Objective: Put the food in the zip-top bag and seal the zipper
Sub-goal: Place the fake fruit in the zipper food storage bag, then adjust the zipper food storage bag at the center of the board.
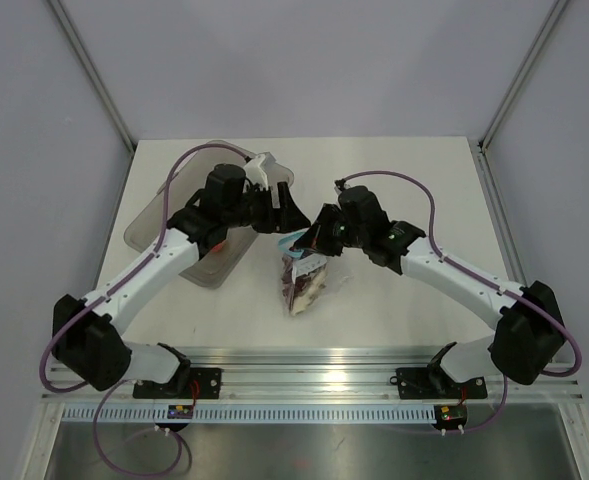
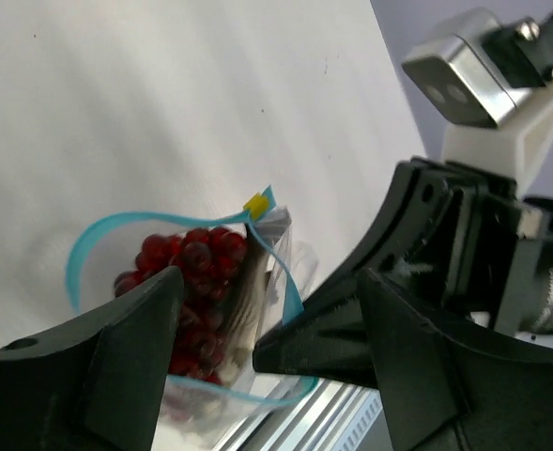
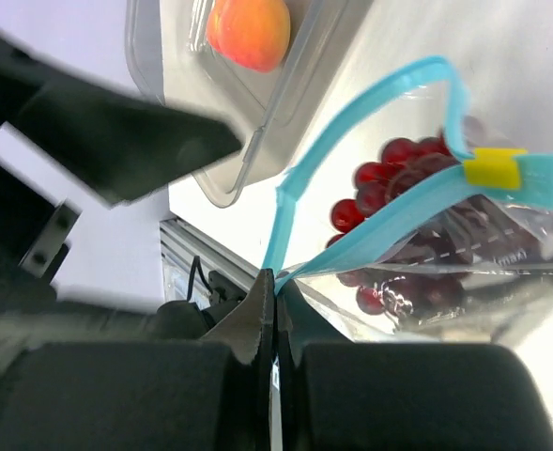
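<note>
The clear zip-top bag (image 1: 304, 282) lies mid-table with its mouth gaping wide. Dark red grapes (image 2: 190, 274) sit inside it, also visible as grapes (image 3: 389, 178) in the right wrist view. The blue-teal zipper (image 3: 351, 122) loops round the mouth and carries a yellow slider (image 3: 490, 169). My right gripper (image 3: 276, 282) is shut on the zipper's corner, holding it up. Just above the mouth hangs my left gripper (image 2: 268, 277), open, nothing between its fingers. The orange-red peach (image 3: 250, 28) rests in the tray.
A large translucent grey tray (image 1: 164, 222) stands at the left behind my left arm. The two grippers are close together over the bag, and the right arm's fingers (image 2: 295, 348) reach in beside my left jaws. An aluminium rail (image 1: 304, 360) runs along the near edge.
</note>
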Tool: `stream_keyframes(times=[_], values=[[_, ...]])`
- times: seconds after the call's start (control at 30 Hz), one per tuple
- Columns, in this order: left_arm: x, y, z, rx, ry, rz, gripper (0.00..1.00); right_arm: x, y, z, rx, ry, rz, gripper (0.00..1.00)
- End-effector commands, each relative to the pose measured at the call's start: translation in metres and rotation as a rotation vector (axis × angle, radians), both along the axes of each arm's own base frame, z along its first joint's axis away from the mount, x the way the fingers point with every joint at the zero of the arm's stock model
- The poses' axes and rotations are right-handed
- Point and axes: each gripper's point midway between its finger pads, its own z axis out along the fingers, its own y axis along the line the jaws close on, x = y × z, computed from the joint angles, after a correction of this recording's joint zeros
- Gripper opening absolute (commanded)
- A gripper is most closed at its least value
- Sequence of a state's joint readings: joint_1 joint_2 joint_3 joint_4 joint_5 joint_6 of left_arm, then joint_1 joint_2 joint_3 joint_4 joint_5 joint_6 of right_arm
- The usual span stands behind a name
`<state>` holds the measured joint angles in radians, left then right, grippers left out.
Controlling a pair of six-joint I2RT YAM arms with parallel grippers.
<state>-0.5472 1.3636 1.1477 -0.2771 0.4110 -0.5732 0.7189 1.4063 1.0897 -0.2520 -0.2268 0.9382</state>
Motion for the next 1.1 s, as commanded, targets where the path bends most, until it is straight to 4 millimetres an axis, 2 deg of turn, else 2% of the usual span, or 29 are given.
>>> stream_keyframes(times=[0.0, 0.1, 0.17, 0.2, 0.3, 0.43, 0.57, 0.6, 0.77, 1.0, 1.07], values=[[-0.039, 0.009, 0.036, 0.019, -0.069, -0.135, 0.78, 0.01, -0.001, 0.035, 0.077, -0.094, -0.033, 0.0], [-0.035, 0.029, 0.036, 0.065, -0.088, -0.052, 0.72, 0.008, -0.002, 0.033, 0.076, -0.091, -0.026, 0.0], [-0.028, 0.04, 0.027, 0.088, -0.069, -0.001, 0.71, 0.004, -0.003, 0.031, 0.076, -0.089, -0.015, 0.0], [-0.018, 0.049, 0.011, 0.1, -0.029, 0.037, 0.72, 0.004, -0.003, 0.032, 0.081, -0.096, -0.012, 0.0], [-0.004, 0.061, -0.012, 0.06, 0.058, 0.067, 0.81, -0.002, -0.003, 0.034, 0.085, -0.106, 0.019, 0.0], [0.005, 0.065, -0.044, 0.097, 0.136, 0.07, 0.86, -0.007, -0.006, 0.038, 0.088, -0.118, 0.031, 0.0], [-0.003, 0.06, -0.063, 0.083, 0.177, 0.019, 0.86, -0.01, -0.009, 0.039, 0.088, -0.127, 0.032, 0.0], [-0.01, 0.054, -0.062, 0.055, 0.182, -0.029, 0.86, -0.01, -0.009, 0.041, 0.091, -0.13, 0.03, 0.0], [-0.024, 0.049, -0.079, 0.023, 0.237, -0.072, 0.8, -0.013, -0.007, 0.042, 0.106, -0.127, 0.051, 0.0], [-0.021, 0.036, -0.079, -0.062, 0.254, -0.095, 0.74, -0.016, -0.006, 0.043, 0.113, -0.128, 0.064, 0.0], [-0.019, 0.033, -0.084, -0.063, 0.275, -0.098, 0.71, -0.016, -0.007, 0.044, 0.114, -0.133, 0.065, 0.0]])
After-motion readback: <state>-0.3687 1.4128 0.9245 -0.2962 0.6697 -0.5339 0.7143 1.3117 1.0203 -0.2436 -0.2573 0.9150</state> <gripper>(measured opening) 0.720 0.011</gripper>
